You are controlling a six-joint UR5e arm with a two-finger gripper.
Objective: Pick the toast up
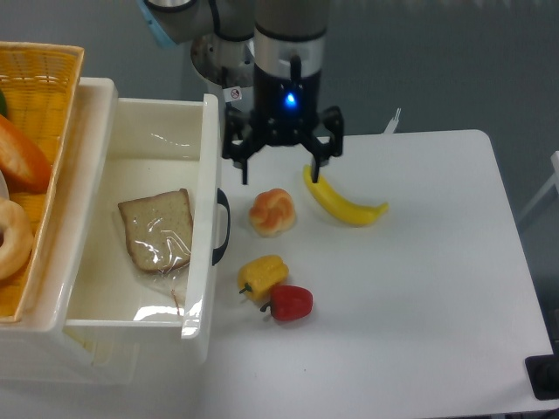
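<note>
At the far left a wicker basket point(61, 105) is sitting beside the white bin point(208, 262), and inside that bin the toast point(157, 229) is lying flat in its clear wrap, crust edge toward the back, long axis running roughly front to back. Further right the gripper point(279, 172) is hovering over the table above the bun point(272, 211), fingers spread apart and holding nothing, so the toast is lying to its left and nearer the front, beyond the bin wall

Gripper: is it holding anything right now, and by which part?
Nothing is held. The gripper hangs open above the table near the bun, while the toast lies in the white bin.
</note>
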